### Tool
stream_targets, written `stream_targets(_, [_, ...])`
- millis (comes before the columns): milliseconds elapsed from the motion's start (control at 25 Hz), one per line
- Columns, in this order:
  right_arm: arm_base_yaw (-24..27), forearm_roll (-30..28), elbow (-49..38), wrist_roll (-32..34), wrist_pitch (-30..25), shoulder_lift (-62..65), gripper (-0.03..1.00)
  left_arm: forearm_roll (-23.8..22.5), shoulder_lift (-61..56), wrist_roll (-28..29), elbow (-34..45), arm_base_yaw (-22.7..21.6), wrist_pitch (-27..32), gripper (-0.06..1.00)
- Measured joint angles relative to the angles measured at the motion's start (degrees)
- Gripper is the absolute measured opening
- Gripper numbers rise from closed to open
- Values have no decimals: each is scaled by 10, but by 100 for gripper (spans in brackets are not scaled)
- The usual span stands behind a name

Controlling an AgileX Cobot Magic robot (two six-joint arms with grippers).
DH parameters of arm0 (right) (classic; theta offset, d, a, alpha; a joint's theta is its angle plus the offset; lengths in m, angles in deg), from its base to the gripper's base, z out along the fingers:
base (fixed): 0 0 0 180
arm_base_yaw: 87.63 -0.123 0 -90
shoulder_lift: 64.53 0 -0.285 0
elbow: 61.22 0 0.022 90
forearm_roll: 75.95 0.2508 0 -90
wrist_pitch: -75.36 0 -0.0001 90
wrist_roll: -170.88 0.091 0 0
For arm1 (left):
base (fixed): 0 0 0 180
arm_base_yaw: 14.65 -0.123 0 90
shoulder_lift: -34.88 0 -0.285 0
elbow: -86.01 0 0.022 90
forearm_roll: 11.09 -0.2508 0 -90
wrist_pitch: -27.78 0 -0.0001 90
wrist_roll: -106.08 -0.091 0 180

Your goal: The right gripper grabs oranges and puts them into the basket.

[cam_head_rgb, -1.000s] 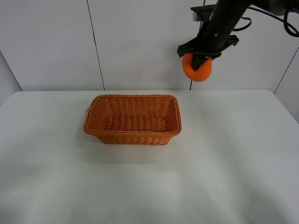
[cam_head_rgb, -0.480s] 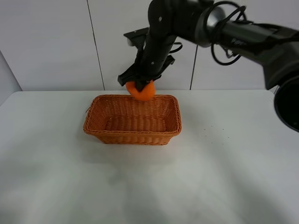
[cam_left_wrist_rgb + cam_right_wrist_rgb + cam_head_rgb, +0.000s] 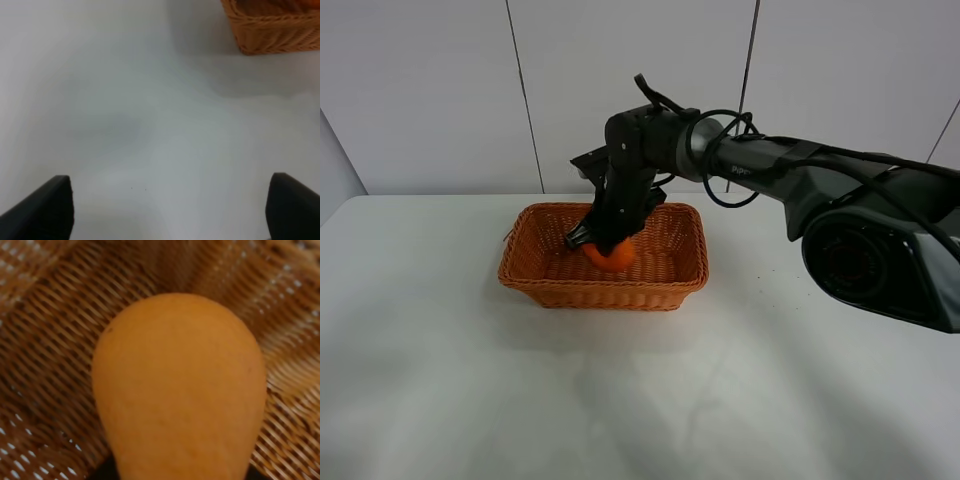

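Note:
My right gripper (image 3: pixel 603 240) reaches down into the orange-brown wicker basket (image 3: pixel 603 291) and is shut on the orange (image 3: pixel 611 258). The fruit hangs low inside the basket, near its middle; whether it touches the floor cannot be told. In the right wrist view the orange (image 3: pixel 180 390) fills the picture, with the basket's weave (image 3: pixel 45 330) close behind it. My left gripper (image 3: pixel 170 215) is open and empty over the bare table, its black fingertips (image 3: pixel 50 210) wide apart. A corner of the basket (image 3: pixel 270 30) shows in the left wrist view.
The white table (image 3: pixel 770 380) stretches around the basket on all sides. A white panelled wall (image 3: pixel 430 90) stands behind it. The right arm (image 3: pixel 770 165) spans from the right edge across the table's back.
My right gripper carried the orange from high at the right, leftwards over the basket's back rim, then down into the basket.

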Motion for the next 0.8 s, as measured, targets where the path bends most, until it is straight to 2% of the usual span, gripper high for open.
stream_targets(160, [0, 4, 1, -2, -11, 2, 56, 0, 0, 0, 0, 0, 0, 88])
stream_targets(240, [0, 4, 2, -6, -25, 3, 65, 0, 0, 0, 0, 0, 0, 88])
stream_targets(480, [0, 4, 14, -8, -60, 27, 69, 0, 0, 0, 0, 0, 0, 88])
stream_targets(640, [4, 4, 76, -8, -123, 41, 69, 0, 0, 0, 0, 0, 0, 88])
stream_targets(800, [20, 4, 113, -1, -136, 59, 69, 0, 0, 0, 0, 0, 0, 88])
